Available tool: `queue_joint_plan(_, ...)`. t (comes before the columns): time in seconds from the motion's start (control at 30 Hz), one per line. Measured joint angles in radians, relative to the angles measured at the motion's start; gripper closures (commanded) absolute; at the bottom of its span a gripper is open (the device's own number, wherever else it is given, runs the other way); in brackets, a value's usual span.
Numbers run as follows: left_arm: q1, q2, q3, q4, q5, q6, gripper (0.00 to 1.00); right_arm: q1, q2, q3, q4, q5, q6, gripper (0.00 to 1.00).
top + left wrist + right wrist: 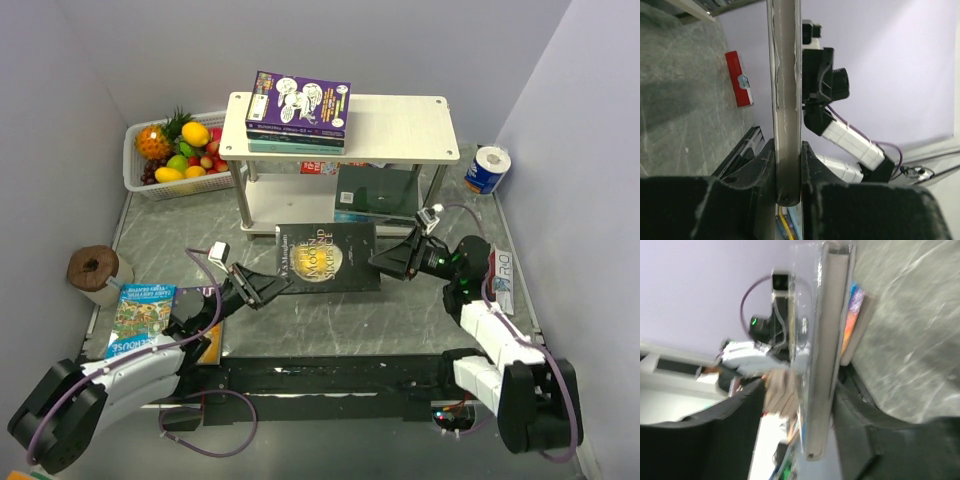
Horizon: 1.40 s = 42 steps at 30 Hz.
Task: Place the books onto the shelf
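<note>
**A:** Where is the book that is being handled?

**B:** A black paperback with a gold circle on its cover [328,256] is held cover-up above the middle of the grey marbled worktop [400,320]. It is just in front of the two-tier shelf of pale whitewashed wood boards on slim metal legs [400,125], and it lies between the two arms. It does not touch the worktop.

**A:** What are the end effectors doing?

**B:** The left end effector [272,287] is at the book's left edge. Its wrist view shows the book edge-on with both black fingers [812,170] pressed against its faces, so it is clamped on the paperback. The right end effector [380,262] is at the book's right edge. Its wrist view is blurred, but the book stands between parted jaws with a gap on one side, so it is not gripping.

**A:** And the other books?

**B:** A purple cartoon-covered paperback [298,100] tops a small stack at the left of the shelf's upper board, with a teal paperback [295,147] at the bottom. A dark green book [375,188] lies on the lower board. A blue children's book [140,318] lies on the worktop by the left arm, well apart from the shelf.

**A:** Anything else?

**B:** A white plastic basket of fruit [128,165] stands to the left of the shelf. A blue-and-white roll [488,168] stands to its right, and a brown roll [92,268] sits by the left wall.
</note>
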Motion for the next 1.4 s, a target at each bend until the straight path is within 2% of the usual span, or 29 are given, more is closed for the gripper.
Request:
queue_joint_plan(0.13,0.002,0.015,-0.004,0.008,-0.047,-0.01,0.98,-0.004,-0.113,0.08,-0.323,0.106,-0.185,0.25)
queue_joint_plan(0.37,0.005,0.134,0.0,0.095,-0.108,-0.037,0.98,-0.006,-0.222,0.135,-0.643,0.261,-0.377,0.24)
queue_joint_plan(0.57,0.008,0.252,0.085,0.086,-0.14,-0.033,0.98,-0.007,-0.383,0.177,-0.935,0.492,-0.507,0.24)
queue_joint_plan(0.87,0.013,0.405,0.265,0.117,-0.132,-0.031,0.98,-0.007,-0.451,0.227,-1.066,0.662,-0.563,0.26)
queue_joint_plan(1.13,0.053,0.67,0.449,0.128,-0.056,-0.04,0.98,-0.007,-0.608,0.225,-1.162,0.829,-0.565,0.27)
queue_joint_plan(1.4,0.084,0.799,0.616,0.103,0.02,-0.026,0.98,-0.007,-0.641,0.226,-1.214,0.898,-0.578,0.27)
